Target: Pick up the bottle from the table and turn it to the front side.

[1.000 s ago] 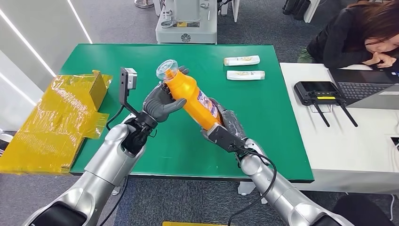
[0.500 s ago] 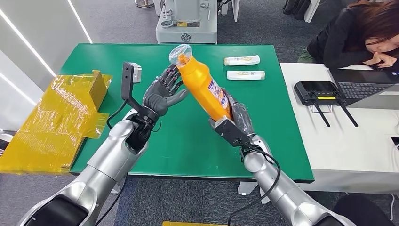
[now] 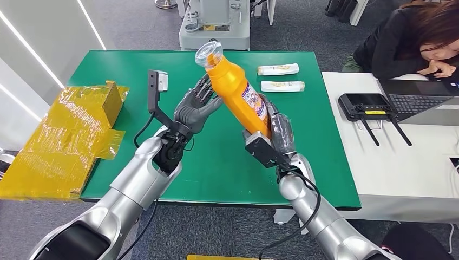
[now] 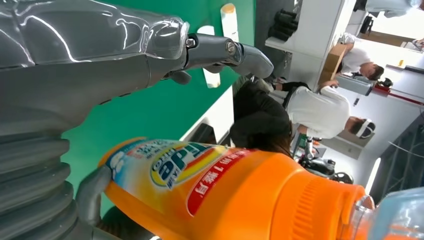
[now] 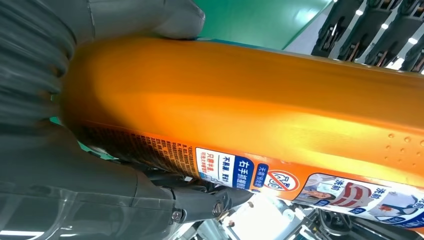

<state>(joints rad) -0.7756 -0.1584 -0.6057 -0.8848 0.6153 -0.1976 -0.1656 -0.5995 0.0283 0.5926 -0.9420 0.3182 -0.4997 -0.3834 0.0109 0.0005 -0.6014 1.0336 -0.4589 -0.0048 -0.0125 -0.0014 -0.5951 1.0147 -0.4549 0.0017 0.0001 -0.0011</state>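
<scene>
Grasping the orange bottle (image 3: 237, 92) by its lower body, the right robot hand (image 3: 275, 134) holds it tilted above the green counter (image 3: 325, 157), cap pointing far and left. The left robot hand (image 3: 196, 110) sits just left of the bottle, fingers spread and released.

left arm: raised from 7 o'clock, left hand (image 3: 196, 109) fingers spread, holding nothing | right arm: from 5 o'clock, right hand (image 3: 274, 134) wrapped around bottle (image 3: 238, 94) base

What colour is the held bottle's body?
Orange bottle, clearest in the head view.
</scene>
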